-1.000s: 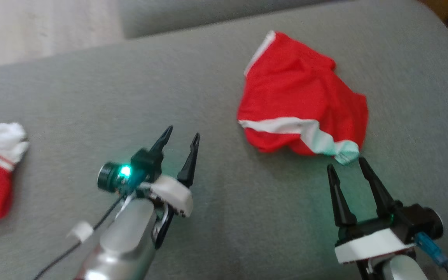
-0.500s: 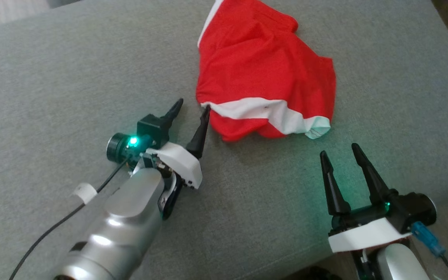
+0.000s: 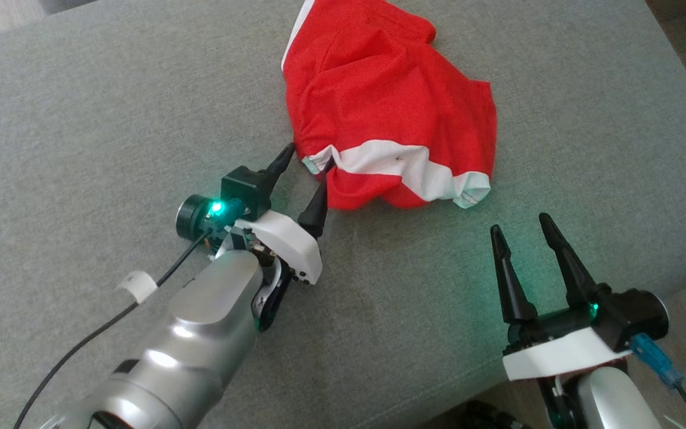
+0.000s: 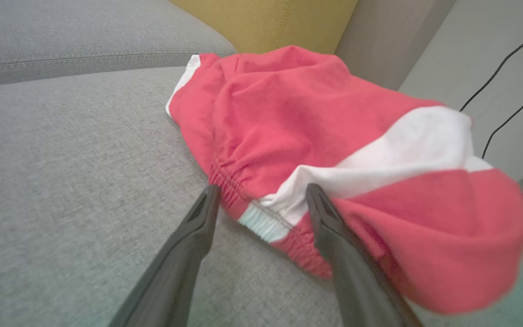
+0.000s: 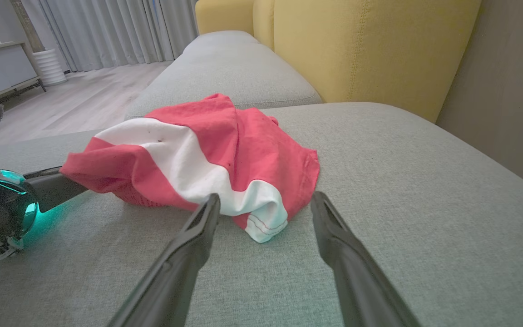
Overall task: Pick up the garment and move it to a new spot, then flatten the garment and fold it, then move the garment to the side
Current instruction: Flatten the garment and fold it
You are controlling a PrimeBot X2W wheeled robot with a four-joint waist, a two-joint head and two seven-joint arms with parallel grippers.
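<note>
the red garment (image 3: 390, 107) is lying crumpled on the grey cushion (image 3: 111, 119); the left gripper (image 3: 311, 156), jaws apart, is straddling its nearest elastic corner, while the right gripper (image 3: 518, 224), also spread, is hovering short of the white hem

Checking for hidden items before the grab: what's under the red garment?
The red garment lies crumpled directly on the grey cushion, which shows around its visible edges. The open left claw straddles its near elastic corner. Whatever lies beneath the bunched middle is covered.

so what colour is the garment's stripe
White stripe on the red garment; clearest in the right wrist view.
</note>
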